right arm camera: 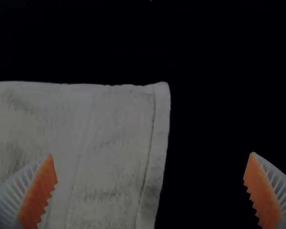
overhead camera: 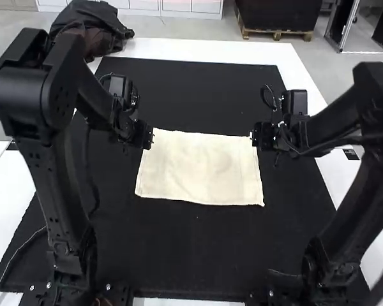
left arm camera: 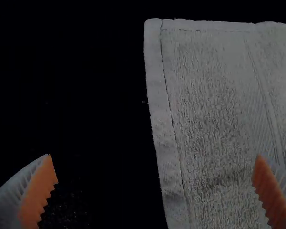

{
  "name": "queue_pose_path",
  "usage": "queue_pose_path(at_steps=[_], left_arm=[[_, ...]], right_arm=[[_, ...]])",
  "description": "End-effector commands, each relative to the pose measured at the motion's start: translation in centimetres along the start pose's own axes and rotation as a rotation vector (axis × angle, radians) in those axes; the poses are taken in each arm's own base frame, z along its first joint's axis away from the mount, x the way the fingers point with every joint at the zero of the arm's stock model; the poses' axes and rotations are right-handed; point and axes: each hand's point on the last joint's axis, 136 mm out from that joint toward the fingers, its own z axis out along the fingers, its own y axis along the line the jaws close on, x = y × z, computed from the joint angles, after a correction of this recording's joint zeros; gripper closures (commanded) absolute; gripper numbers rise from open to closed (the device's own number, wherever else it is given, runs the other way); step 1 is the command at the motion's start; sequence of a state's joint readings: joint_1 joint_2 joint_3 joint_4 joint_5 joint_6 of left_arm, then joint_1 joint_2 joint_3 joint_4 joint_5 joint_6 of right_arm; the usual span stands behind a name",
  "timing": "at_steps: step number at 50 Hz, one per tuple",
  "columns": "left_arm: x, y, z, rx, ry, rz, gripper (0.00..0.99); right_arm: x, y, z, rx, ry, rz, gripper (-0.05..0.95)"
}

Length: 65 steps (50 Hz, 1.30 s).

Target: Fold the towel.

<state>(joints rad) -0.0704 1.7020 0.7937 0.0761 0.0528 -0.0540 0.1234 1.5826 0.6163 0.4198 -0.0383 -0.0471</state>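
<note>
I'd judge I'm at the grasp step: my left pincer and my right pincer are placed at the two far corners of the towel, one pincer to a corner. Both are spread wide and pinching nothing; in each, the orange pads stand well apart, with a side hem of the towel running between them.

The towel lies flat between the two pincers, its body reaching from them back toward the arm bases. I can't tell whether it is one layer or already doubled.

Next, I think, I need to settle both pincers onto the corners, close them on the cloth together, then lift and bring that far edge over the near one, keeping level so the fold doesn't skew. Closing too high could miss the thin hem.

My count: one towel, two pincers, one black mat beneath the pincers, and one white desk under that.
</note>
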Motion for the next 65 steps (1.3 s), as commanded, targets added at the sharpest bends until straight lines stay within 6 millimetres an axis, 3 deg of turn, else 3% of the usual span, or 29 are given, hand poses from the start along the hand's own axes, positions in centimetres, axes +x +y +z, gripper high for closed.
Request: queue_pose_path(at_steps=[1,24,36,48,65], left_arm=[[-1.6,-0.1,0.5,0.005,-0.015,0.001,0.038],[-1.5,0.4,4.3,-0.004,0.045,0.012,0.038],[-2.4,0.5,5.0,-0.013,0.035,0.015,0.036],[-2.0,0.8,5.6,-0.022,0.046,0.002,0.036],[-1.7,1.1,6.3,-0.042,0.045,0.004,0.036]], right_arm=[[-1.3,1.0,1.0,-0.029,-0.014,0.011,-0.01],[-0.4,1.0,5.2,-0.033,0.055,0.013,-0.01],[1.3,1.0,6.7,-0.033,0.104,0.014,-0.01],[3.1,1.0,7.7,-0.032,0.149,0.014,-0.01],[3.8,1.1,8.7,-0.034,0.167,0.006,-0.01]])
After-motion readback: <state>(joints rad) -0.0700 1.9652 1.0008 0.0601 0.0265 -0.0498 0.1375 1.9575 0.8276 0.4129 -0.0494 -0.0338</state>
